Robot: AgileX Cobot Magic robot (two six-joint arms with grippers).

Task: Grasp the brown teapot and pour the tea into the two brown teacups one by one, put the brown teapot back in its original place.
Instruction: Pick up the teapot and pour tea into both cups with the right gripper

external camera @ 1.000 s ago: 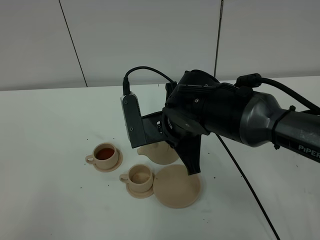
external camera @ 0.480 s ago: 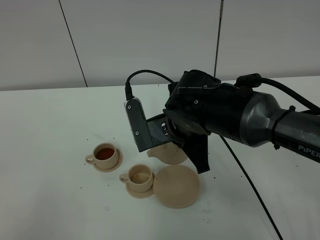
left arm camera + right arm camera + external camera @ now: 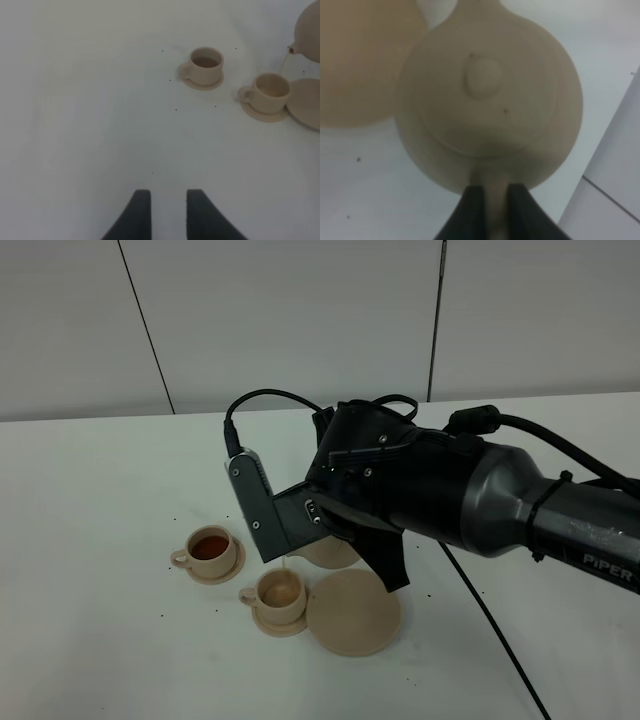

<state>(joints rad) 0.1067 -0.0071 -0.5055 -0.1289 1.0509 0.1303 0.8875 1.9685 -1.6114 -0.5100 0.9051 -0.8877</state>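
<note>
My right gripper (image 3: 495, 200) is shut on the loop handle of the brown teapot (image 3: 490, 95). It holds the pot tilted above the table, mostly hidden under the right arm (image 3: 430, 490) in the exterior view, where only the pot's lower body (image 3: 325, 553) shows. A thin stream falls from the spout (image 3: 291, 49) into the nearer teacup (image 3: 281, 591). The other teacup (image 3: 211, 551) stands to its left and holds dark tea. Each cup sits on a small saucer. The large saucer (image 3: 352, 613) lies bare to the right of the nearer cup. My left gripper (image 3: 167, 210) is empty, its jaws a narrow gap apart, far from the cups.
A black cable (image 3: 490, 600) trails across the white table (image 3: 100, 640) to the right of the large saucer. Small dark specks dot the table around the cups. A white panelled wall (image 3: 300, 320) stands behind the table.
The right arm has shifted left and tipped the teapot further. Its spout now hangs over the nearer cup and a thin stream runs into it.
</note>
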